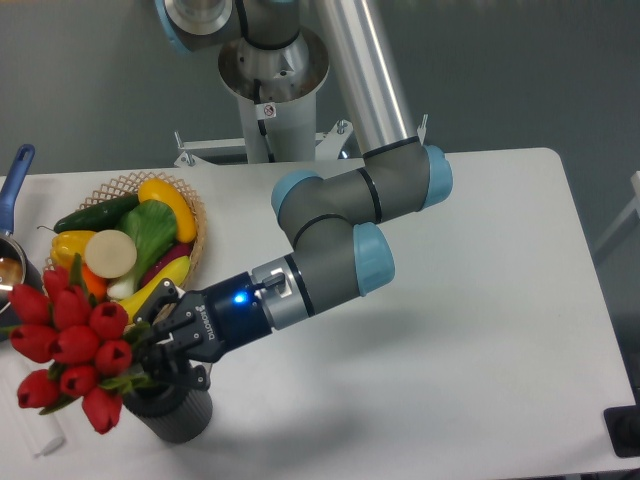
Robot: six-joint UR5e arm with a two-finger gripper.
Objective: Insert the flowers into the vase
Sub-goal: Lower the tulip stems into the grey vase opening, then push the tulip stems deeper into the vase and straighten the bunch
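My claw is clamped on the stems of the flowers, right over the mouth of the vase. The bunch is a tight cluster of red tulip buds with green leaves; it leans out to the left of the vase, heads tilted down and away, wider than the vase itself. Stem ends are hidden behind my fingers, so I cannot tell whether they have entered the mouth. The vase is a short, dark grey cylinder standing upright near the front edge of the tabletop.

Just behind the claw sits a wicker basket of green, yellow and orange vegetables, close to my wrist. At the far left edge is a saucepan with a blue handle, near the buds. A pale white object lies below the bunch at the front left corner.

Rightward the tabletop is bare white surface to its rounded edge.
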